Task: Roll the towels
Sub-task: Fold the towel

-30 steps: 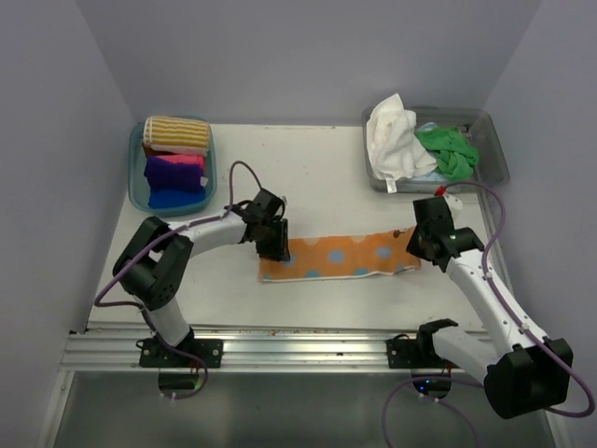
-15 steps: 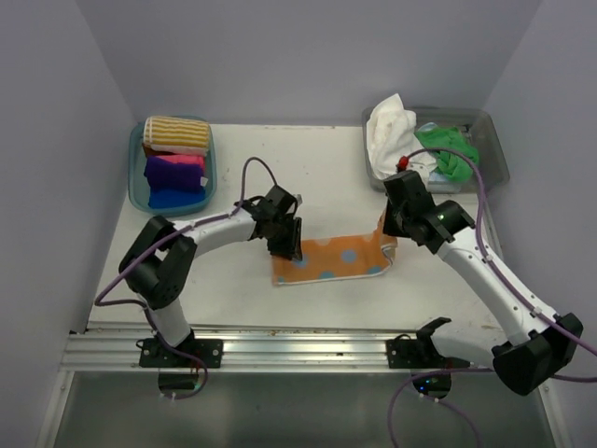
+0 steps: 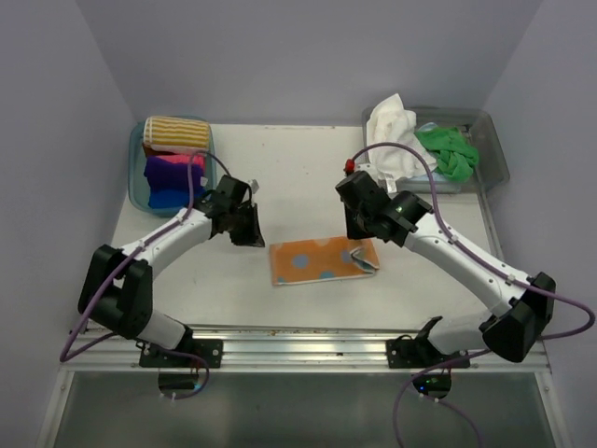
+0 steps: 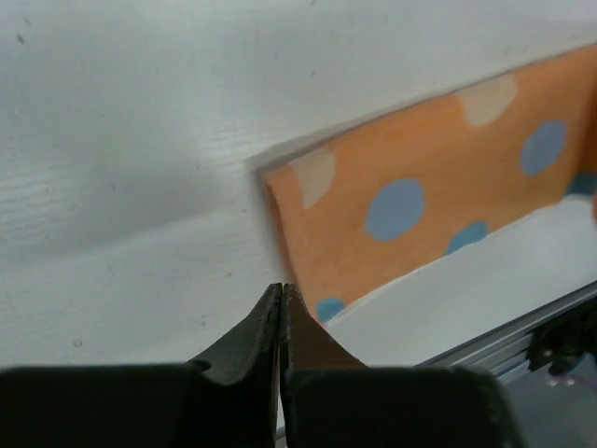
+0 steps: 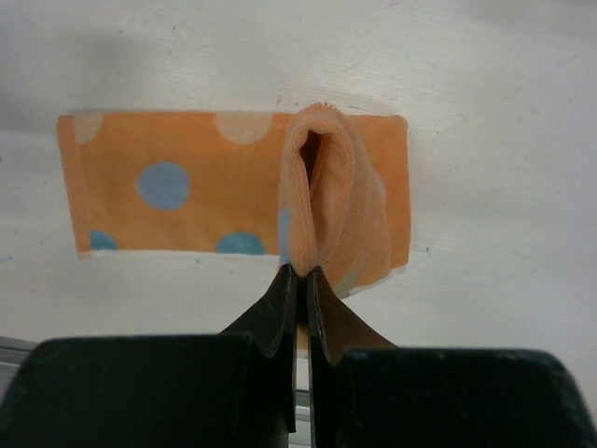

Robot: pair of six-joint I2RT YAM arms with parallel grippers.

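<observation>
The orange towel point(image 4: 410, 187) runs off the left wrist view's right edge, its near corner blurred; the right gripper point(image 5: 300, 271) hides the fold's pinched end; in the tub point(image 3: 499, 168), the white towel point(image 3: 390, 140) buries something, perhaps more cloth.

Towel point(image 3: 317, 263) on table point(image 3: 298, 177), centre, toward front edge. Left gripper point(image 3: 247, 229) left of towel, apart. Right gripper point(image 3: 366, 248) at towel's right end. Left tub point(image 3: 136, 191) in far-left corner, stacked towels point(image 3: 174, 163) inside. Right tub point(image 3: 494, 154) in far-right corner, loose towels point(image 3: 410, 145) inside.
</observation>
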